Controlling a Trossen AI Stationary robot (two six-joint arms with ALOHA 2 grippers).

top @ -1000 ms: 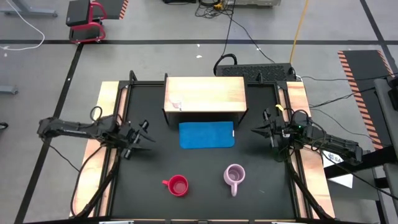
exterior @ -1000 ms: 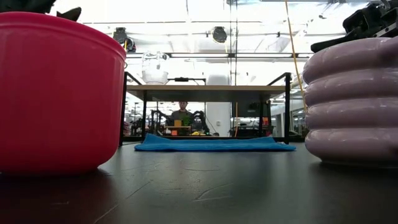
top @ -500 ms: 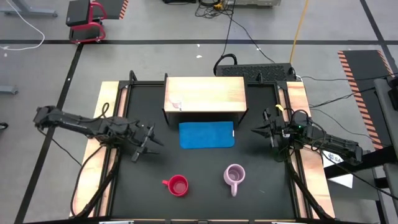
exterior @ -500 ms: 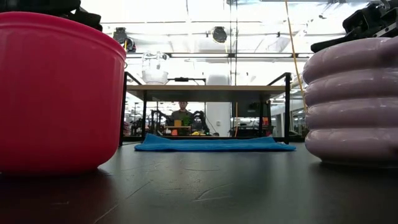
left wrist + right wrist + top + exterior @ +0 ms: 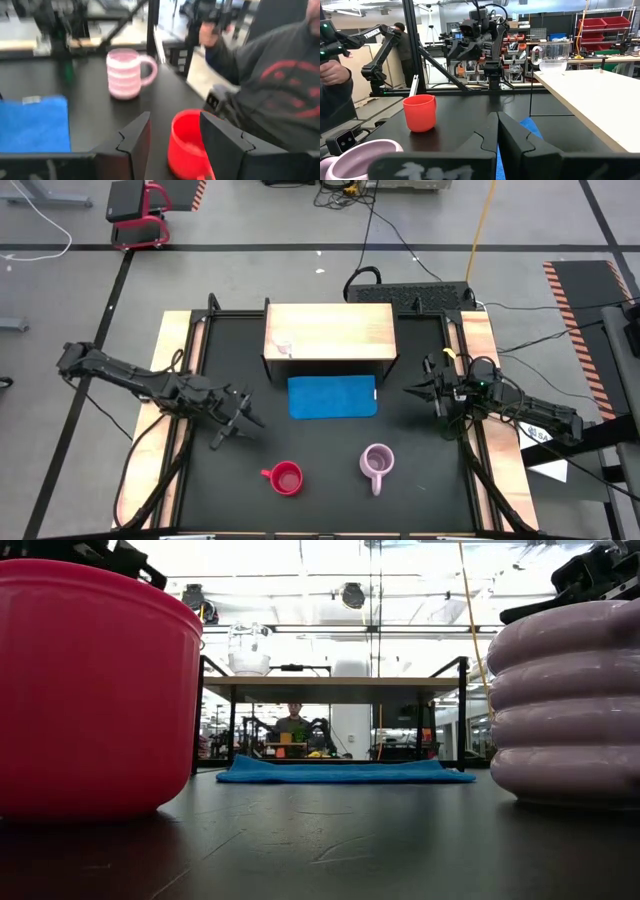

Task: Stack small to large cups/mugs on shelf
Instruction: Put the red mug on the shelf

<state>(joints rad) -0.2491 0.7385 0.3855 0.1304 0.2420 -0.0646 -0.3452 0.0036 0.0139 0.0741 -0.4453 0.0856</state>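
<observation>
1. High view: the black table (image 5: pixel 320 480) fills the middle of the frame, with both arms reaching in from its side edges.
2. The shelf (image 5: pixel 330 332), a light wooden board on dark side panels, stands at upper centre of the table.
3. The blue mat (image 5: pixel 332 396) lies flat just below the shelf, at frame centre.
4. The left gripper (image 5: pixel 238 423) sits left of centre, above and left of the red mug; its fingers are spread apart and hold nothing, and the left wrist view shows that mug through the gap between them.
5. The right gripper (image 5: pixel 412 390) waits at centre right, beside the mat's right end, its fingers pressed together on nothing.
6. The lilac mug (image 5: pixel 377 464), ribbed, stands at lower centre right, handle pointing toward the bottom edge.
7. The red mug (image 5: pixel 286 478) stands at lower centre left, well apart from the lilac one.
8. The clear glass cup (image 5: pixel 283 346) rests on the shelf's left part.
</observation>
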